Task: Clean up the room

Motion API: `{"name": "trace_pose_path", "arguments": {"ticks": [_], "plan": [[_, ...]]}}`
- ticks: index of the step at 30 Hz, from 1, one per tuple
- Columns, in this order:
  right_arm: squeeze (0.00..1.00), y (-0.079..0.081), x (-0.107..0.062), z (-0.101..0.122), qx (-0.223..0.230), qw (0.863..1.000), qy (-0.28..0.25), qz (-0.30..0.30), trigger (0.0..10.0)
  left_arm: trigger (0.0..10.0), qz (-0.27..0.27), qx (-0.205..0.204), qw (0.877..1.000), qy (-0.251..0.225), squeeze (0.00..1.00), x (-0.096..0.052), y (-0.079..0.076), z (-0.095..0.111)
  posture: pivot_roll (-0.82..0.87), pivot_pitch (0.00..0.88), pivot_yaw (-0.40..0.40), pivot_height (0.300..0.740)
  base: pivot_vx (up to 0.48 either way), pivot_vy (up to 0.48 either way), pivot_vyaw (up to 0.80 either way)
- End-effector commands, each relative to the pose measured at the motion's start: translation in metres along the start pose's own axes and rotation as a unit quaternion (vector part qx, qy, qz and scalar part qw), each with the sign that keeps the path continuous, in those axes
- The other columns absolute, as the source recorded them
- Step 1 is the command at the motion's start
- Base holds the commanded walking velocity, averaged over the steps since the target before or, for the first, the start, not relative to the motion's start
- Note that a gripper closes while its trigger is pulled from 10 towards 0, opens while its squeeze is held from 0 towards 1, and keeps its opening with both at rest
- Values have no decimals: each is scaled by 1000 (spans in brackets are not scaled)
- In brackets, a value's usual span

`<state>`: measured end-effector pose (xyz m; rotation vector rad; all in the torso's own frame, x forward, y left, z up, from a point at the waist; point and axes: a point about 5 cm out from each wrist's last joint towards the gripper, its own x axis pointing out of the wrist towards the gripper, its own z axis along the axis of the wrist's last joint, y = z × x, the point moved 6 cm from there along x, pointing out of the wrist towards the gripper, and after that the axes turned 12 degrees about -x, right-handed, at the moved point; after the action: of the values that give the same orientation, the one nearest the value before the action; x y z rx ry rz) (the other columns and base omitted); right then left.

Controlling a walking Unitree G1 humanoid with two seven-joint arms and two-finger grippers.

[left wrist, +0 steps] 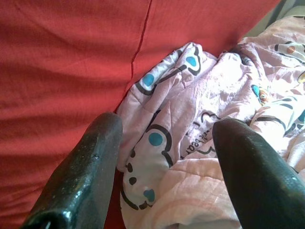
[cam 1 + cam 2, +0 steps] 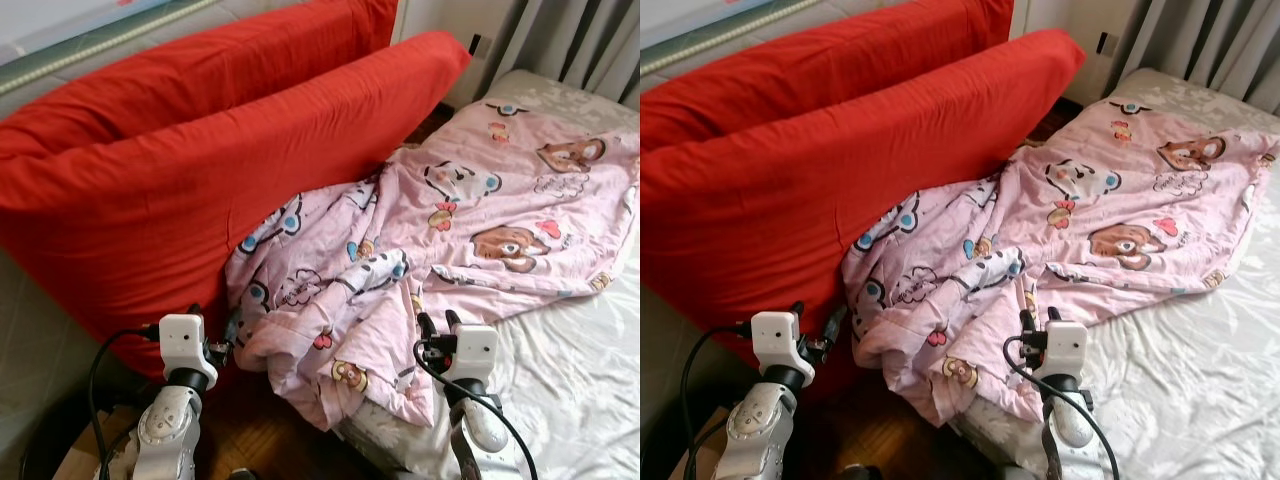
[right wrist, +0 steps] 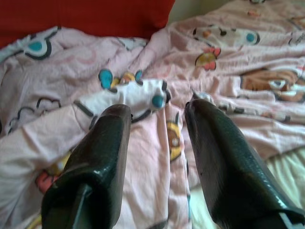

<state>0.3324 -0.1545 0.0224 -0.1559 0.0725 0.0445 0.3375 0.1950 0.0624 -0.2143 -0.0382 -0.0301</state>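
Note:
A pink quilt [image 2: 450, 230] with cartoon prints lies crumpled across the bed, its near corner hanging off the edge toward the floor. Two big red cushions [image 2: 200, 170] lean beside the bed on the left, touching the quilt's bunched end. My left gripper [image 2: 222, 347] is open, its fingers [image 1: 90, 167] just short of the quilt's bunched edge [image 1: 190, 138] beside the red cushion [image 1: 71, 62]. My right gripper [image 2: 438, 322] is open too, hovering low over the quilt's folds [image 3: 143, 95] near the bed's edge, nothing between its fingers [image 3: 102, 152].
A white satin sheet [image 2: 570, 380] covers the bed at the right. Grey curtains [image 2: 580, 40] hang at the far right, next to a wall socket [image 2: 478, 45]. Dark wooden floor [image 2: 260, 430] shows between the cushions and the bed. A grey surface [image 2: 30, 330] lies at the left.

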Motion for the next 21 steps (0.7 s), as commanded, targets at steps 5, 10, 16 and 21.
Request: {"name": "trace_pose_path", "arguments": {"ticks": [5, 10, 16, 21], "plan": [[0, 4, -1, -6, 2, 1000, 17, 9, 10000, 10000, 7, -6, 1000, 5, 0, -3, 2, -2, -7, 247, 0, 650, 0, 0, 0], [0, 7, -2, -1, 7, 1000, 4, 15, 10000, 10000, 7, -6, 1000, 5, 0, -3, 2, -2, -6, 249, 0, 650, 0, 0, 0], [0, 12, -2, 1, 8, 1000, 3, 23, 10000, 10000, 8, -7, 1000, 8, 0, -3, 1, -2, -7, 250, 0, 650, 0, 0, 0], [0, 13, -2, -1, 10, 1000, 6, 27, 10000, 10000, 9, -7, 1000, 8, 0, -3, 1, -2, -7, 251, 0, 650, 0, 0, 0]]}}
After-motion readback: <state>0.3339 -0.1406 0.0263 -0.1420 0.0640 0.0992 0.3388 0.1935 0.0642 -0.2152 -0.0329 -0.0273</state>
